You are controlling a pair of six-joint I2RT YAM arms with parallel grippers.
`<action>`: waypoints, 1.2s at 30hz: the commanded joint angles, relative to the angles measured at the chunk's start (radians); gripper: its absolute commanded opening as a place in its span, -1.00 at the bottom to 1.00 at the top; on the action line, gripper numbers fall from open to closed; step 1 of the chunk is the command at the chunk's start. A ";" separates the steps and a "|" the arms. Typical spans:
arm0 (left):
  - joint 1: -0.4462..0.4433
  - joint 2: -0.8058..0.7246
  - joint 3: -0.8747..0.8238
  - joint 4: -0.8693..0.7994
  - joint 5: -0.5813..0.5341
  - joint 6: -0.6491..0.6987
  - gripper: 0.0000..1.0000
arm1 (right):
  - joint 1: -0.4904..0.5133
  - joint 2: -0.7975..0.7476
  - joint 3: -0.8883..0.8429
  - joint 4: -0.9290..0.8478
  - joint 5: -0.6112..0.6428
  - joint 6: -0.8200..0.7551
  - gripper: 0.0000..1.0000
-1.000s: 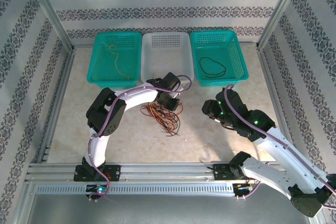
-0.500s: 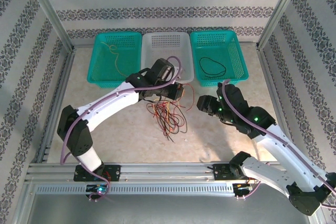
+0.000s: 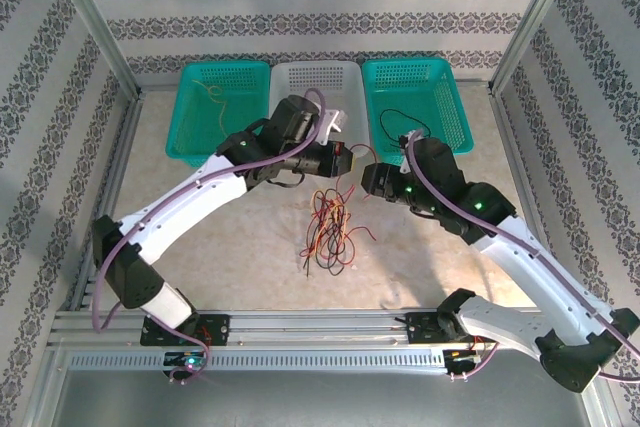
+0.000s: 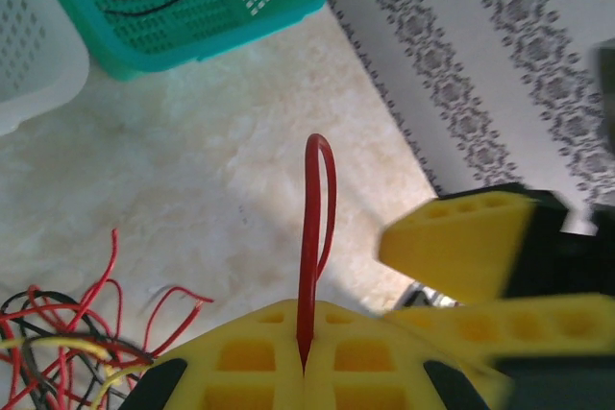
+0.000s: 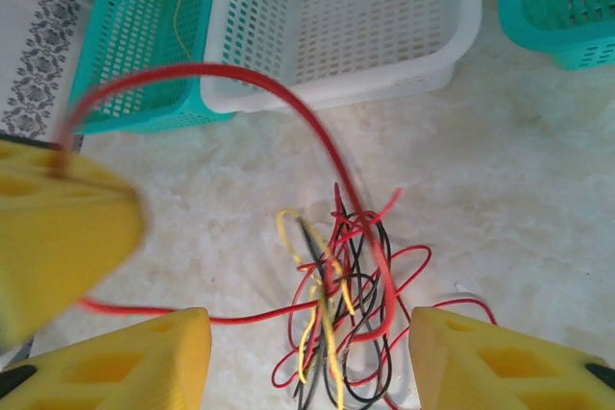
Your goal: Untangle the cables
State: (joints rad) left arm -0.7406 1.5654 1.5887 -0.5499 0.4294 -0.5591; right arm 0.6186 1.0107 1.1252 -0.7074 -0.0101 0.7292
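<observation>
**Change over the last second.** The left arm has unfolded from its tucked pose. The left gripper (image 3: pixel 348 159) has risen toward 12 o'clock, drawing one red cable up from the heap (image 3: pixel 330 232), which still lies on the table. The right gripper (image 3: pixel 363 179) has closed in from 3 o'clock, its jaws wider.

**Grip.** The left gripper is clamped tight on one red cable (image 4: pixel 315 208). The right gripper stands partly open, holding nothing.

**Orientation.** The tangle sits mid-table, with its long axis running 12 to 6 o'clock.

**Setting.** The table (image 3: pixel 250 272) is mottled beige. At 12 o'clock stand a teal basket (image 3: pixel 190 117), a white basket (image 3: pixel 320 82) and a second teal basket (image 3: pixel 440 97). The walls (image 3: pixel 320 7) carry patterned stripes.
</observation>
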 commanded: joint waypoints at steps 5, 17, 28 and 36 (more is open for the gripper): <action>-0.002 -0.082 0.090 0.112 0.100 -0.135 -1.00 | -0.011 0.014 -0.071 0.052 -0.065 0.017 0.15; 0.055 -0.111 0.147 0.314 0.164 -0.319 -1.00 | 0.005 0.021 -0.215 0.246 -0.178 0.105 0.13; 0.142 -0.191 0.065 0.187 0.105 -0.239 -1.00 | -0.009 -0.148 -0.090 0.078 -0.090 -0.031 0.20; 0.158 -0.219 -0.017 0.206 0.120 -0.244 -1.00 | -0.001 -0.063 0.136 0.023 -0.072 -0.123 0.21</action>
State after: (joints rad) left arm -0.5968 1.3598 1.5875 -0.3489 0.5404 -0.8158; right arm 0.6113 0.9031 1.2026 -0.6621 -0.0967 0.6640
